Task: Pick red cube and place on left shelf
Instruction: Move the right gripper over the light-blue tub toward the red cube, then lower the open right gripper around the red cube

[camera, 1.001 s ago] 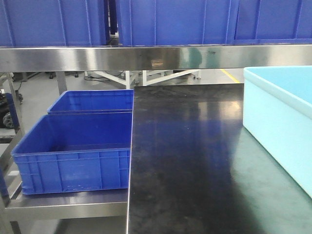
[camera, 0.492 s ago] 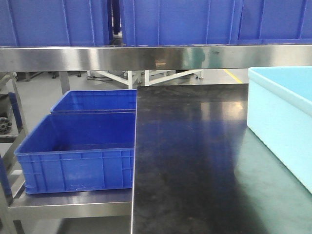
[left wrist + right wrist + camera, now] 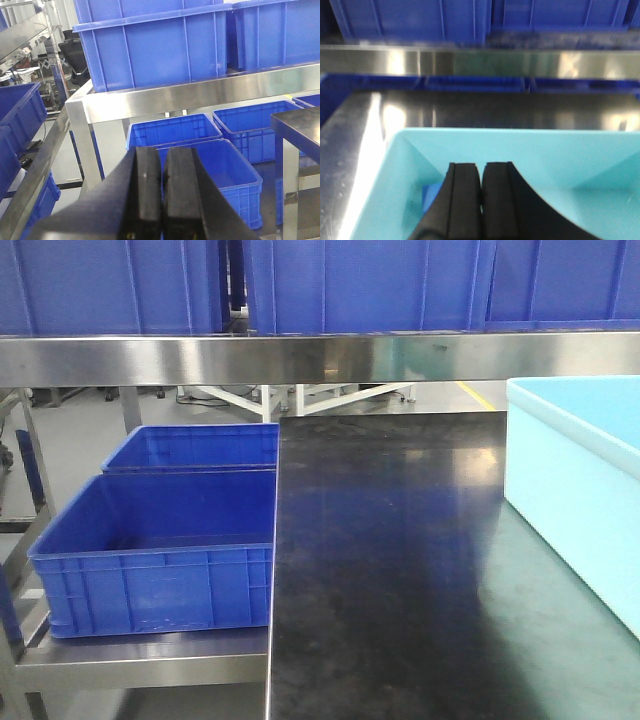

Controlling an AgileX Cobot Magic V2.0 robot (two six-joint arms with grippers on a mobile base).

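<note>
The red cube shows in none of the views. The left shelf is a brushed steel rack with dark blue crates on its tiers; it also fills the left wrist view as the steel rail with crates above and below. My left gripper is shut with nothing between its black pads, held in the air before the rack. My right gripper is shut and empty, hovering over the pale turquoise tub. Neither gripper appears in the front view.
A black-topped steel table runs forward from the shelf. The turquoise tub sits on its right side, with a small blue block inside near the left wall. Steel uprights frame the rack's left end.
The front view has shifted slightly: the scene slid a little to the left since a second ago, then steadied. Nothing was picked up or released.
</note>
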